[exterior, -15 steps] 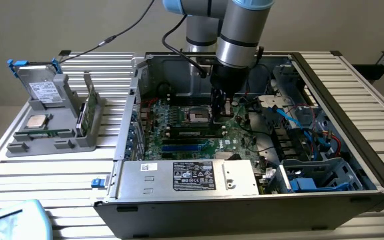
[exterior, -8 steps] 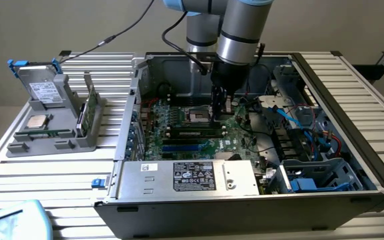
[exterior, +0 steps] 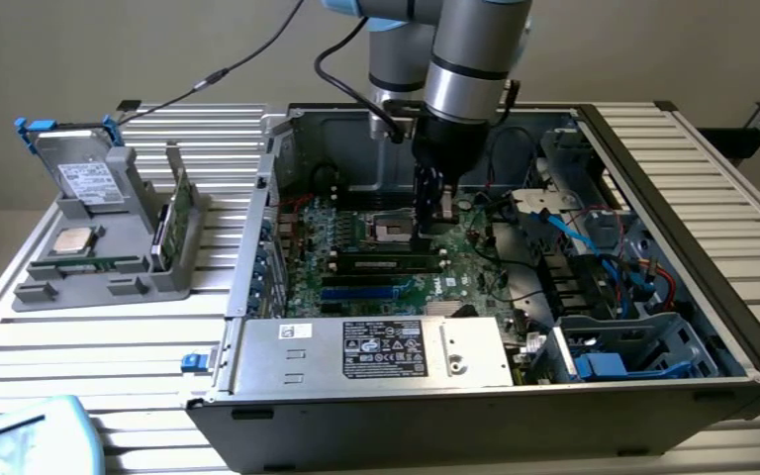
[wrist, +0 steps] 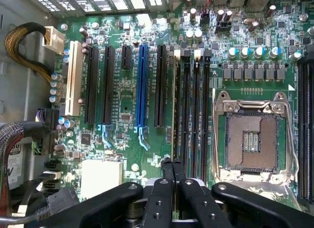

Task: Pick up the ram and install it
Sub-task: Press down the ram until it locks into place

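Item: ram [exterior: 382,263], seated in a motherboard [wrist: 147,71] memory slot, mid-board beside the empty processor socket [wrist: 253,139]. Jaws are shut, empty, pressing the stick's top edge (seating step judged underway). Firm, even downward pressure is called for.

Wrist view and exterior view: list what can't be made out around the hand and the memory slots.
- Exterior view: whether the hand holds anything; too small to tell.
- Wrist view: the memory slots' near ends, covered by the hand.
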Controlling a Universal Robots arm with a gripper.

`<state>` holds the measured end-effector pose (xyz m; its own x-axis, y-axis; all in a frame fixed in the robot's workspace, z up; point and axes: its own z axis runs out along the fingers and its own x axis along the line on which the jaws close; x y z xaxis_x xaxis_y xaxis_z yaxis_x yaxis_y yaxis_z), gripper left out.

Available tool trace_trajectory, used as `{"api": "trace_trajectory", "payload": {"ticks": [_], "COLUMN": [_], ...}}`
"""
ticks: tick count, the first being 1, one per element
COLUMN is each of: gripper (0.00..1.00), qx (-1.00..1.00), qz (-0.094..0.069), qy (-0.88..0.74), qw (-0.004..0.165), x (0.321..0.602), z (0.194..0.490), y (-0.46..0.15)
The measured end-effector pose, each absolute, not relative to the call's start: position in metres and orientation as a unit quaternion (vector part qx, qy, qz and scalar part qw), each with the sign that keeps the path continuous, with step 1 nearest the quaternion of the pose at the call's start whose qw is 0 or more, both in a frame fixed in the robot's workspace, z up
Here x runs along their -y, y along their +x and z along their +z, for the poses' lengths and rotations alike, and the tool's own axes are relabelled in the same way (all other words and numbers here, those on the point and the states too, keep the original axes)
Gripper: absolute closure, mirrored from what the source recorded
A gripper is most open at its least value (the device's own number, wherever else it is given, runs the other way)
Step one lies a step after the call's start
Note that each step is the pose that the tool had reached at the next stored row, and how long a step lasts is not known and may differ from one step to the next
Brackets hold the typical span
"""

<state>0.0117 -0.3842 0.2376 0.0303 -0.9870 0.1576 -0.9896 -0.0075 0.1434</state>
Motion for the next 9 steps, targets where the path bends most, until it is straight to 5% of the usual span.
{"api": "trace_trajectory", "payload": {"ticks": [9], "gripper": [0.9], "qx": [0.696], "qz": [0.006], "qy": [0.71], "qw": [0.107], "x": [0.384], "z": [0.238], "y": [-0.004]}}
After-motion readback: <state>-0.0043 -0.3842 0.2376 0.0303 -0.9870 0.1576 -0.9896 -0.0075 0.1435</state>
